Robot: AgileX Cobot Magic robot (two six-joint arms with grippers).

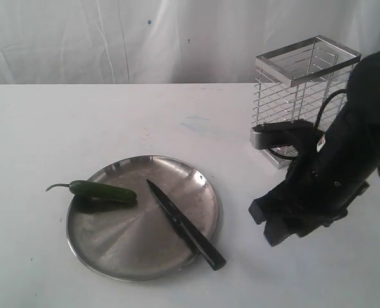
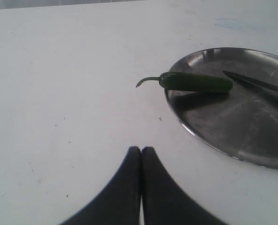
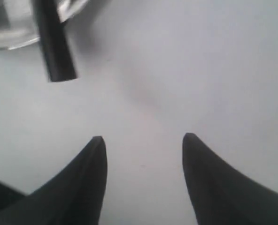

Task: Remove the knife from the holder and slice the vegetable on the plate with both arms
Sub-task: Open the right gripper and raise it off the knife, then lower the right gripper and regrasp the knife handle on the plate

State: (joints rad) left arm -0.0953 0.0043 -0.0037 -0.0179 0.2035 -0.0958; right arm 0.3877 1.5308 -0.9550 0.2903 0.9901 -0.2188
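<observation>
The knife [image 1: 185, 224] lies across the steel plate [image 1: 113, 244], blade on the plate and black handle [image 3: 54, 44] sticking over the near right rim. A green chili pepper [image 1: 103, 192] rests on the plate's left rim, its stem over the table; the left wrist view shows the pepper [image 2: 195, 82] too. My right gripper [image 1: 267, 221] hovers open over the table just right of the knife handle, nothing between its fingers. The left gripper [image 2: 141, 150] is shut and empty, over bare table apart from the plate [image 2: 223, 126]; the exterior view does not show it.
The wire holder [image 1: 302, 96] stands at the back right, behind the right arm [image 1: 344, 154], with no knife seen in it. A white cloth backdrop hangs behind the white table [image 1: 81, 115].
</observation>
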